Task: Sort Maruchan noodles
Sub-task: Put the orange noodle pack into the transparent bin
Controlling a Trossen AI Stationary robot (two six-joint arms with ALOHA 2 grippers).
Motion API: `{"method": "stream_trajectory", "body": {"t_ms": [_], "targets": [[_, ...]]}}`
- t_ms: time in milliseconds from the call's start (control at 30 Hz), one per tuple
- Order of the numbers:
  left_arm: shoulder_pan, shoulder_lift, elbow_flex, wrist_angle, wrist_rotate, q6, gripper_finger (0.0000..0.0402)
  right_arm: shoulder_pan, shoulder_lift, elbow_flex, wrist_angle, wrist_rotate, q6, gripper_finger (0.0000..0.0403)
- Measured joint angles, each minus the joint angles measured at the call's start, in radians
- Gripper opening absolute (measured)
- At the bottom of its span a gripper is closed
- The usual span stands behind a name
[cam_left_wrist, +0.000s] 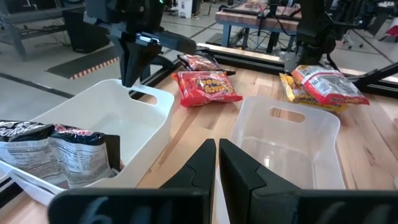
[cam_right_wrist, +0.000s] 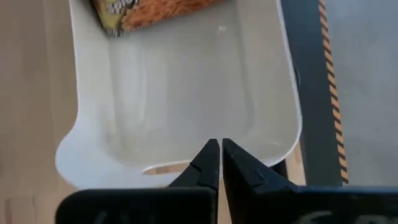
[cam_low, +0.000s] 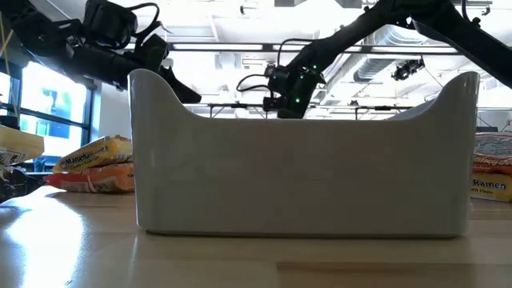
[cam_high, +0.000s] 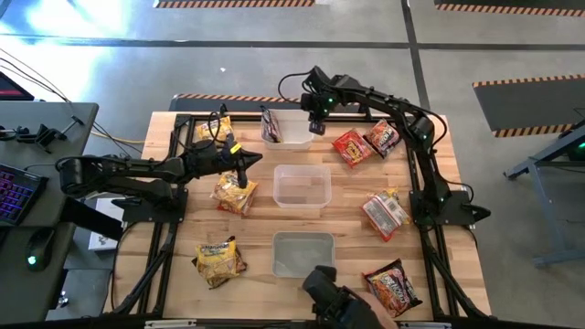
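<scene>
A: Crinkly plastic packets lie around three tubs. A yellow packet point(cam_high: 235, 193) lies at nine o'clock of the middle tub point(cam_high: 303, 185), its long axis running toward one o'clock, just beside the left gripper point(cam_high: 244, 171), whose fingers are together and hold nothing.

B: And the far tub point(cam_high: 285, 127)?

A: It holds one dark packet point(cam_high: 270, 124), standing on edge, I think. The right gripper point(cam_high: 316, 126) hangs over its right end, fingers together. The middle and near tub point(cam_high: 303, 253) hold nothing.
</scene>
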Motion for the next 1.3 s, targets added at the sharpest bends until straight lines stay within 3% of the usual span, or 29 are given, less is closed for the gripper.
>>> {"method": "stream_trajectory", "body": {"t_ms": [633,1033,1167,1300], "targets": [[0.000,0.000,0.000,-0.007,0.001,-0.003,0.0012,-0.003,-0.002,0.001,-0.060,0.067,-0.001,0.0000],[-0.004,0.000,-0.005,0.009,0.001,-0.028,0.0012,-0.021,-0.037,0.141,-0.224,0.056,-0.001,0.0000],[-0.014,0.000,-0.055,0.115,0.003,-0.020,0.0005,-0.020,-0.148,0.039,-0.173,0.003,0.026,0.0000],[-0.010,0.000,-0.109,0.224,0.008,-0.019,0.0001,-0.005,-0.305,-0.197,-0.001,0.033,0.090,0.0000]]}}
